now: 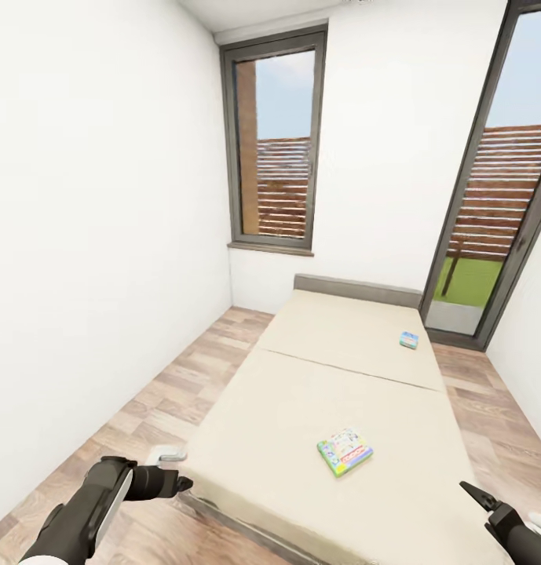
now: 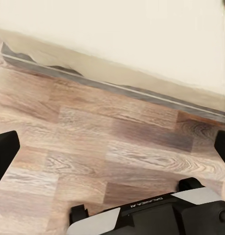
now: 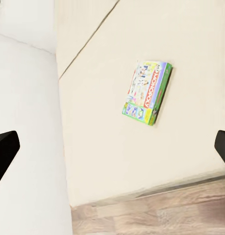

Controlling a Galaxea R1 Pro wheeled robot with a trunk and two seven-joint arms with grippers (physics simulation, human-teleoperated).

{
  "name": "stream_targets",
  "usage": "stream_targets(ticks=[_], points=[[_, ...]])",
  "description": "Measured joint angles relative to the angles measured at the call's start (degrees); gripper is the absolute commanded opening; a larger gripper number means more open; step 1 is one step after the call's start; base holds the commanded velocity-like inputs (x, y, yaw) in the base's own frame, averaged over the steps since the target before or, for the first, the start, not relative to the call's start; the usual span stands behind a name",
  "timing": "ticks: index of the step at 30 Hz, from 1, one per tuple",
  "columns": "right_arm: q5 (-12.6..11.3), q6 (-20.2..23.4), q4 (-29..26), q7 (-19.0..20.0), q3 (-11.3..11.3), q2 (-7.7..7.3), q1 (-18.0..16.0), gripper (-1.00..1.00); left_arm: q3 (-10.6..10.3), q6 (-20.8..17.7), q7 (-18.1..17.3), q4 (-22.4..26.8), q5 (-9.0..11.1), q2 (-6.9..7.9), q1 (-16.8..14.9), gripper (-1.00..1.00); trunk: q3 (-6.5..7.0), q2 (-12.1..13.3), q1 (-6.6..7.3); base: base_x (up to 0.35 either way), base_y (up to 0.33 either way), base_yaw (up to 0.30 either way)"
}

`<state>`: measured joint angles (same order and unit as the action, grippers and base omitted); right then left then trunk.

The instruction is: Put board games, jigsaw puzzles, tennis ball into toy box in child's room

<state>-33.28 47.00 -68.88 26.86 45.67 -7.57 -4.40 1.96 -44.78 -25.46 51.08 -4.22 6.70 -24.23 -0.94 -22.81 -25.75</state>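
Two board games lie on the cream bed. A green-edged one with a bright printed cover rests near the foot; in the right wrist view this game lies flat on the mattress. A small blue one sits farther up, near the bed's right edge. My left gripper hangs open over the floor at the bed's near left corner, empty. My right gripper is open and empty, short of the nearer game. The table, toy box, jigsaw puzzles and tennis ball are out of view.
White walls close in on the left and behind the bed. A tall window and a glass door stand at the far end. Wood-plank floor runs along both sides of the bed. My base is close to the bed frame.
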Motion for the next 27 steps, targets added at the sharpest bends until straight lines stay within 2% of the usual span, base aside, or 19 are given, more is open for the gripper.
stream_targets(ticks=[27], points=[[0.1,-0.1,0.8,0.0,0.0,-0.18,0.0,1.00,0.1,0.0,0.0,0.0,-0.1,0.09,0.0,1.00,0.00,0.0,0.00,0.000,0.000,-0.280]])
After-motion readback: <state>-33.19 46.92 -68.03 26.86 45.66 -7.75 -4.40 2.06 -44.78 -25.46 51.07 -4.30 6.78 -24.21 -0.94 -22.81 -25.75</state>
